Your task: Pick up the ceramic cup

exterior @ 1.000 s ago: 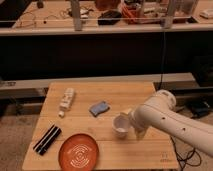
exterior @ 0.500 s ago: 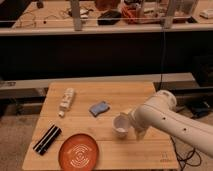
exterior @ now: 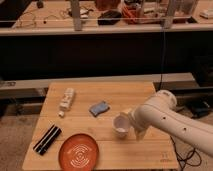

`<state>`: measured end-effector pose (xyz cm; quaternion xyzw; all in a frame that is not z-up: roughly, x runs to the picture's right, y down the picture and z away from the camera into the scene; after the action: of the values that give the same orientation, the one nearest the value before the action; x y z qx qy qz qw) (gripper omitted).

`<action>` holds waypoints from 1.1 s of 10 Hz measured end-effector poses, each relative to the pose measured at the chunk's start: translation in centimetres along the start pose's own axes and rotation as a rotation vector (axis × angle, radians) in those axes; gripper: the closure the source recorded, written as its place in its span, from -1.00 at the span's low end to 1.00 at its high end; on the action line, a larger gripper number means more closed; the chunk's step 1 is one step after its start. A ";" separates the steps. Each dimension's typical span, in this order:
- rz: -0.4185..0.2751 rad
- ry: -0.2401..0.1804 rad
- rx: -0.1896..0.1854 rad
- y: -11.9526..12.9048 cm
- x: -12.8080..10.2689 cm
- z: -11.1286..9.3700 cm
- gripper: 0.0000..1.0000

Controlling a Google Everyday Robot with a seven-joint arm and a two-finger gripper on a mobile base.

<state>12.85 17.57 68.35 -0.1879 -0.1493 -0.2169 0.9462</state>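
Observation:
The ceramic cup (exterior: 120, 125) is small, white and round, standing on the wooden table (exterior: 110, 150) right of the middle. My gripper (exterior: 129, 123) is at the end of the white arm that comes in from the right, open, well above the table and clear of the cup.
An orange plate (exterior: 78, 151) lies at the front. A black flat object (exterior: 47, 139) lies at the front left. A white bottle-like object (exterior: 66, 100) lies at the back left. A blue-grey cloth or sponge (exterior: 99, 108) lies behind the cup. A shelf with clutter stands beyond the table.

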 end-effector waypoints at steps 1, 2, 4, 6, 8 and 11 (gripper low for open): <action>-0.001 -0.002 0.002 -0.1 0.0 0.0 -0.60; -0.001 -0.004 0.003 -0.1 0.0 0.0 -0.60; -0.003 -0.007 0.005 -0.1 -0.1 0.0 -0.60; -0.004 -0.010 0.004 -0.1 -0.1 0.1 -0.60; -0.008 -0.014 0.003 -0.2 -0.2 0.0 -0.60; -0.012 -0.020 0.002 -0.2 -0.3 0.0 -0.60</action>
<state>12.54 17.53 68.27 -0.1882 -0.1601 -0.2208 0.9435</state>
